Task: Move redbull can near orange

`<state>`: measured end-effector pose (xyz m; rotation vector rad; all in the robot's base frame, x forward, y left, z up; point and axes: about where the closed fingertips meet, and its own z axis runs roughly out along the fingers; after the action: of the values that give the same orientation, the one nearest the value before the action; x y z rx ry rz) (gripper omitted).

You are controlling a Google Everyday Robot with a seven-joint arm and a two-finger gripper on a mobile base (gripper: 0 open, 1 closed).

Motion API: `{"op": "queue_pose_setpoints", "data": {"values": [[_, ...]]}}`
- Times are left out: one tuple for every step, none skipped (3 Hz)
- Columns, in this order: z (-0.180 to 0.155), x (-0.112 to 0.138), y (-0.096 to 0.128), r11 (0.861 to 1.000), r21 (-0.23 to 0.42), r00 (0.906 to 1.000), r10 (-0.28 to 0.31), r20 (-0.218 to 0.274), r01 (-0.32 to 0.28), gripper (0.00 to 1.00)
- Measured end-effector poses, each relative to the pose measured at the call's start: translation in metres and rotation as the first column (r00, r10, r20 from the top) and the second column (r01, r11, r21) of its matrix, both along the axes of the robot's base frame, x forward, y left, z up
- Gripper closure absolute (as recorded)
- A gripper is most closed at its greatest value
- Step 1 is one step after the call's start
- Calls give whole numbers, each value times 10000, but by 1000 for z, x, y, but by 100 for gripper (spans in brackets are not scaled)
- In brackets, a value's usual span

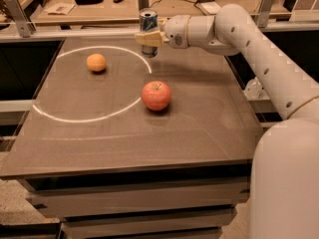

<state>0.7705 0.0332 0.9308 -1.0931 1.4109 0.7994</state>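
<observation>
The redbull can (148,21), slim, blue and silver, is held upright in my gripper (148,38) a little above the far part of the dark table (199,128). The gripper is shut on the can's middle, its tan fingers (149,38) wrapped around it. The orange (96,62) lies on the table to the left of the can, inside a white circle marked on the top. The can is about a hand's width to the right of the orange and higher.
A red apple (156,95) sits near the table's middle, in front of the can. My white arm (259,49) reaches in from the right. A wooden bench (99,6) with clutter stands behind the table.
</observation>
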Motion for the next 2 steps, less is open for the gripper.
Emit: {"op": "queue_pose_setpoints", "data": {"values": [[6,-13,27,9979,95,9977,646,-184,-644,100],[6,-13,28,9977,90,9976,670,-179,-668,100]]}}
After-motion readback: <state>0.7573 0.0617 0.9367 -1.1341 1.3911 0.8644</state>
